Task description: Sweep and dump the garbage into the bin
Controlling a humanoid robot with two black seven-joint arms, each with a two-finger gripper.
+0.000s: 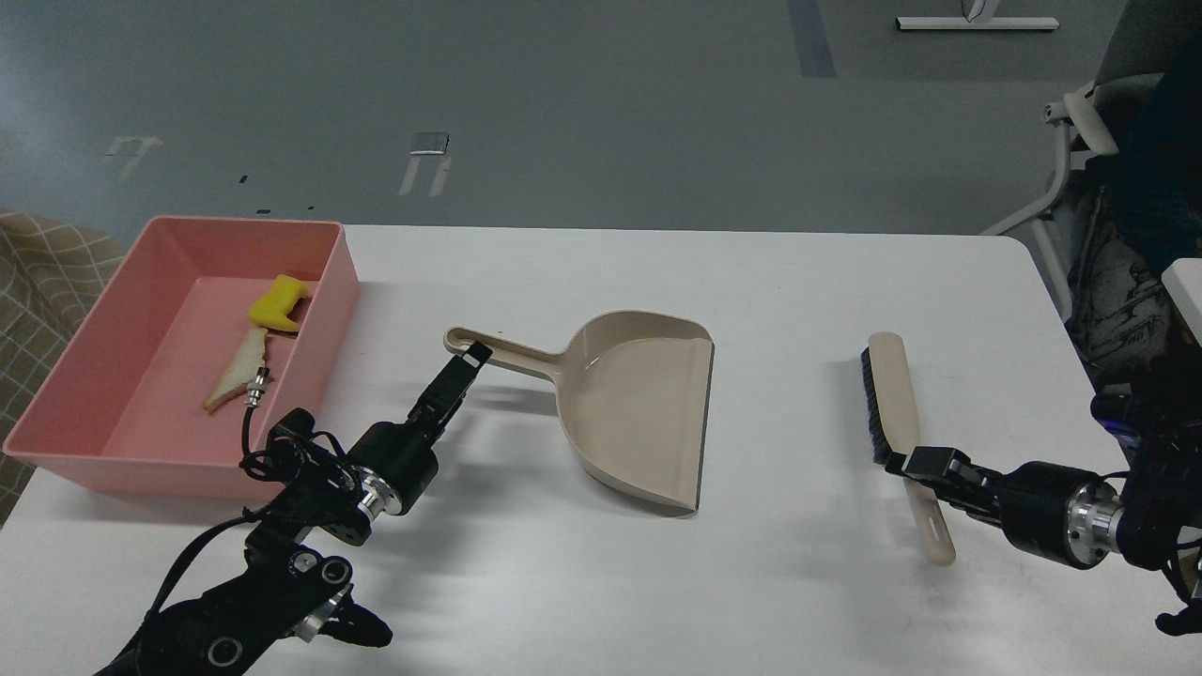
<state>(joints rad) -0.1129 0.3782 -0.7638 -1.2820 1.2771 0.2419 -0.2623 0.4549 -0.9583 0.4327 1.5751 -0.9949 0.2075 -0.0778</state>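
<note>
Garbage [255, 347] in bin [84, 329], up-left of left fingers [467, 361] | dustpan handle [498, 349] at tips, grip unclear | right fingers [916, 467] on brush handle [925, 512], grip unclear

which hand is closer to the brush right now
Right. The right hand sits at the brush, on its handle just below the bristles. The left hand is far across the table, at the end of the dustpan handle.
</note>
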